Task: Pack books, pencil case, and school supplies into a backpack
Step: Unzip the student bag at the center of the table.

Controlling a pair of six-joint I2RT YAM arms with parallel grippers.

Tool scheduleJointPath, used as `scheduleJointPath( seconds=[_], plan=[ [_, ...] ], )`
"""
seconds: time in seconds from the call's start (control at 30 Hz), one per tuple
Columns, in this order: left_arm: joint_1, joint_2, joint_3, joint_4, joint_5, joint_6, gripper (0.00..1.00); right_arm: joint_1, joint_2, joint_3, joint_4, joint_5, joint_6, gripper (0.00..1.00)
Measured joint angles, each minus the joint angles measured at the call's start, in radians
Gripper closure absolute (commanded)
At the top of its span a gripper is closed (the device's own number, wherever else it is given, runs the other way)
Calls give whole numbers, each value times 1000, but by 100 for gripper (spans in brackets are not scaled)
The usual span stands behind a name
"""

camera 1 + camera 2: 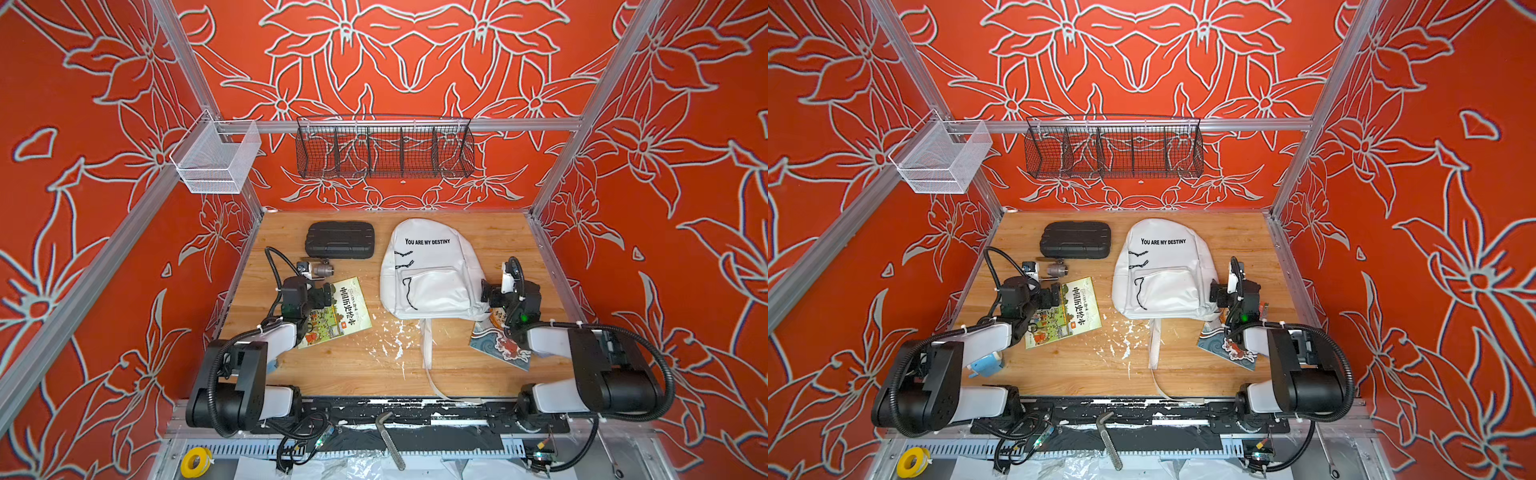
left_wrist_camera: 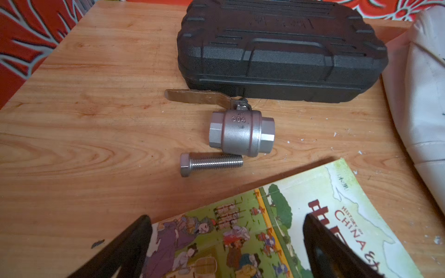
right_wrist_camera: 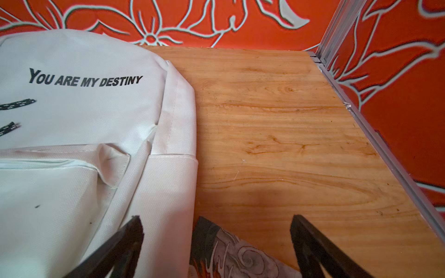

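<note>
Wooden tabletop (image 1: pixel 353 374): two books (image 1: pixel 347 309), one backpack (image 1: pixel 432 274), one sharpener (image 1: pixel 985 365), one valve (image 1: pixel 322 270)

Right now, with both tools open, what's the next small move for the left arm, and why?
Probably lower the left tool onto the edge of the green-and-yellow book and close. Its jaws stand open over the cover, holding nothing, and the book lies flat on the table, outside the white backpack.

The table (image 1: pixel 374 374) is carrying two books (green book (image 1: pixel 345 307), blue book (image 1: pixel 498 349)), one backpack (image 1: pixel 432 282), one black case (image 1: pixel 340 240), one valve (image 2: pixel 240 134), one bolt (image 2: pixel 212 163), one sharpener (image 1: pixel 984 365); two baskets (white basket (image 1: pixel 216 162), black basket (image 1: pixel 384 151)) are hanging above
</note>
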Motion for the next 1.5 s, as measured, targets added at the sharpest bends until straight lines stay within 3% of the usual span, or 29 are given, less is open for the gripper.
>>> scheduleJointPath(
  seconds=[1.03,1.13,1.33,1.5],
  plan=[
    [0,0,0,0,-2,2,3,0,0,0,0,1,0,3],
    [0,-19,21,-66,-22,-5,3,0,-24,-10,6,18,7,5],
    [0,-219,189,-329,-14,-34,1,-1,-307,76,-273,-43,6,14],
    [-31,-342,373,-504,113,-124,8,22,-357,286,-503,-232,-35,27]
  ],
)
